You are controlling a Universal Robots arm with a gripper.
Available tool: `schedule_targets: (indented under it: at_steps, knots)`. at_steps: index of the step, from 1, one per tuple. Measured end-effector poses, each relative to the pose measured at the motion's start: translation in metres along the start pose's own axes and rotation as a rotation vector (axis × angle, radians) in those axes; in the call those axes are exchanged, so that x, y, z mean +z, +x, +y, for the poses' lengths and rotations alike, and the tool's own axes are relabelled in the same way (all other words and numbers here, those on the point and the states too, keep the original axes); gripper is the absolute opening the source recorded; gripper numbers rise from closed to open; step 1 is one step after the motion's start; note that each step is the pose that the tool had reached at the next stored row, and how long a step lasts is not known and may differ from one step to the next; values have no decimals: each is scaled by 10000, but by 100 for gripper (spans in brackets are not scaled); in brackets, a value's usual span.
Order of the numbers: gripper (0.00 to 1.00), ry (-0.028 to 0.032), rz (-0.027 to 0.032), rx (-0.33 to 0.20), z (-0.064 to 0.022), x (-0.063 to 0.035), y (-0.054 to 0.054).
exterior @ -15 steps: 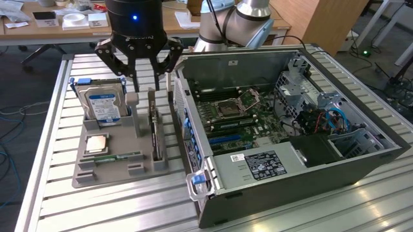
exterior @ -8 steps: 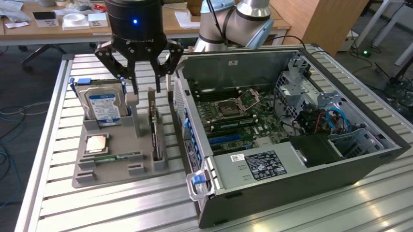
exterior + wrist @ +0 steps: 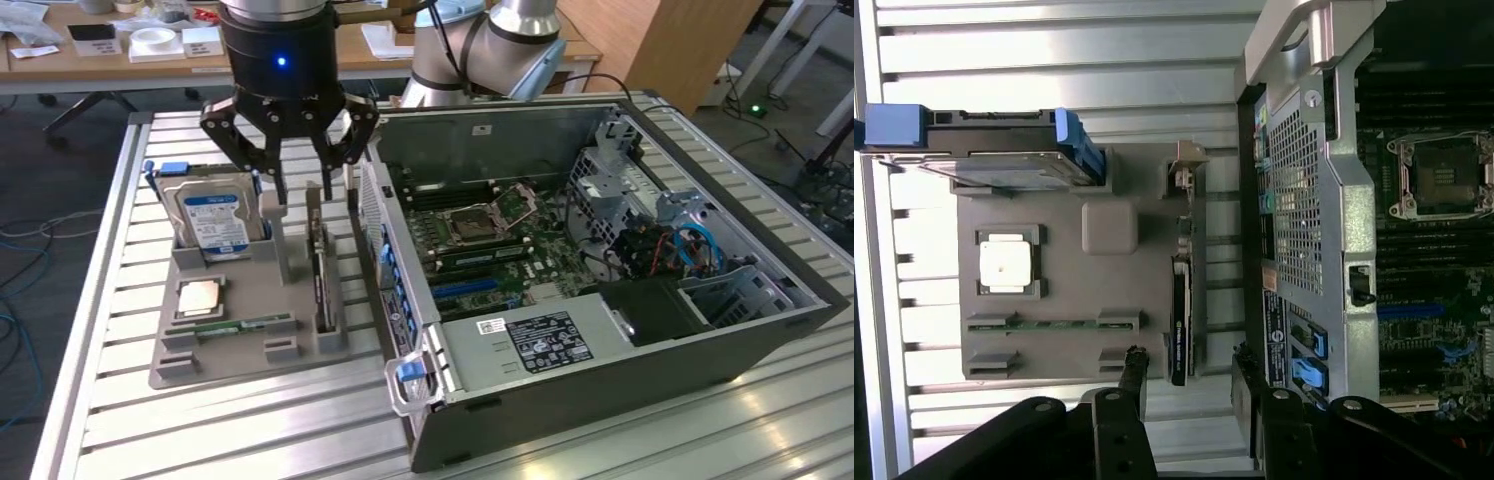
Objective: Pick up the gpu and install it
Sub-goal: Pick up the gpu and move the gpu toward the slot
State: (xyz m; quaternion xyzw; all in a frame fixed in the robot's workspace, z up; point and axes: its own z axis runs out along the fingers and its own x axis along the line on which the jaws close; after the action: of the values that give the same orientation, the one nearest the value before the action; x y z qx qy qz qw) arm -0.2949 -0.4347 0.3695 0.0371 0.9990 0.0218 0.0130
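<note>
Pincer: (image 3: 302,185) (image 3: 1190,378) hangs over the grey holder (image 3: 227,358) (image 3: 1064,200), fingers (image 3: 262,165) spread wide, nothing between them, no contact w/ anything.
Gpu: (image 3: 320,275) (image 3: 1179,310) stands on edge in the holder's slot on the side next to the pc case. Straight below the pincer, untouched.
Key relation: card's long axis runs from the surface's far edge twd its near edge, parallel to the case wall. In wrist view the two fingers sit either side of the card's line, so a drop should straddle its thin faces.
Bracket: (image 3: 1187,165) pale strip at the card's far end.
Surface: (image 3: 240,425) slatted metal; holder sits twd its edge at exterior view's left.
Hard drive: (image 3: 214,222) (image 3: 994,150) upright, holder's far corner, well apart from card.
Cpu: (image 3: 200,297) (image 3: 1007,262) flat, mid-holder.
Mem stick: (image 3: 247,325) (image 3: 1054,322) on its long edge, nr holder's near edge.
Grey post: (image 3: 274,240) (image 3: 1109,228) just beside card, hard-drive side; prob. tight for that finger.
Pc case: (image 3: 400,290) (image 3: 1324,200) open; its wall is just beside the card on exterior view's right. Judged main obstruction.
</note>
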Motion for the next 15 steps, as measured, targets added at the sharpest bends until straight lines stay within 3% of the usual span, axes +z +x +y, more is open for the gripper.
schedule_targets:
  at_steps: [15]
  knots:
    - [47, -3, -2, 0, -8, 165, 12]
